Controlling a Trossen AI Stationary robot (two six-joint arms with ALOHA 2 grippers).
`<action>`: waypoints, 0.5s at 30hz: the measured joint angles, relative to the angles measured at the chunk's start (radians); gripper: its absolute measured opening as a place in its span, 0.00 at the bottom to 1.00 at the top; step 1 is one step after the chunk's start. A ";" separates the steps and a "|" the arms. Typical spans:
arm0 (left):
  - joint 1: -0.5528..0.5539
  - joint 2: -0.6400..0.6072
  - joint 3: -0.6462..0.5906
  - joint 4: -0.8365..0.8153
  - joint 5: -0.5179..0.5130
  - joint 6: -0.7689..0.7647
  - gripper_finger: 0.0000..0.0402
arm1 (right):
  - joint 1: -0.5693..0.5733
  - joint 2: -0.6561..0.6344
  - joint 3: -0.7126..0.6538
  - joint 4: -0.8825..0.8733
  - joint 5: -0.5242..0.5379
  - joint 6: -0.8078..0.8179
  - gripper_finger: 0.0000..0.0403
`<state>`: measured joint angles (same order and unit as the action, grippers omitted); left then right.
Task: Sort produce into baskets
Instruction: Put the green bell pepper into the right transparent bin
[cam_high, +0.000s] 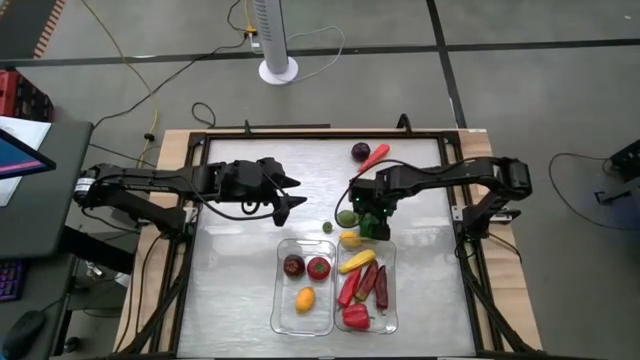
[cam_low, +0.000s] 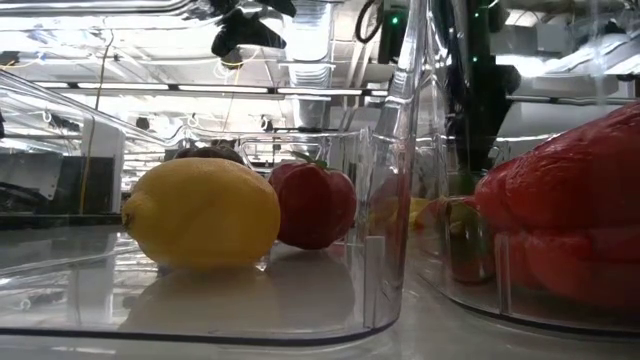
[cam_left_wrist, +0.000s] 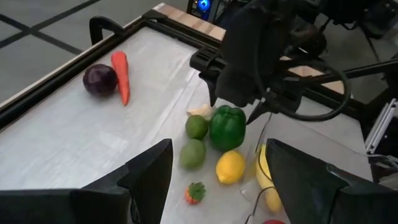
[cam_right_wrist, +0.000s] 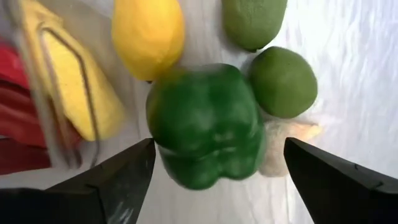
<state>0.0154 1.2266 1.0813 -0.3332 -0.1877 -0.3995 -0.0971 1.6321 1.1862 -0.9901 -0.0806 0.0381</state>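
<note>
Spread right hand (cam_right_wrist: 211, 171) over green pepper (cam_right_wrist: 205, 124) on pale tabletop (cam_high: 240, 270); left hand (cam_high: 290, 195) spread.

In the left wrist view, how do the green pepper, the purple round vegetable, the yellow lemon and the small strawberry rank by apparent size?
Largest to smallest:
1. green pepper
2. purple round vegetable and yellow lemon: they look alike, and the lemon lies nearer the camera, so I leave them unranked
3. small strawberry

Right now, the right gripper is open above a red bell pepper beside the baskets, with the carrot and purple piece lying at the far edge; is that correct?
Nearly: the bell pepper under the open right gripper is green, as the right wrist view shows. The carrot and purple piece do lie at the far edge.
</note>
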 joint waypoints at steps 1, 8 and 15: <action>0.000 0.000 0.000 0.001 0.000 -0.001 0.61 | 0.000 0.009 0.000 0.007 0.000 -0.010 0.95; 0.000 0.000 0.000 -0.019 0.030 -0.004 0.61 | -0.001 0.081 0.004 0.042 -0.048 -0.055 0.88; -0.003 0.000 0.000 -0.049 0.046 -0.005 0.61 | -0.002 0.099 0.004 0.054 -0.054 -0.054 0.76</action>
<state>0.0128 1.2270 1.0813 -0.3820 -0.1417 -0.4050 -0.0988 1.7310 1.1900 -0.9362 -0.1349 -0.0159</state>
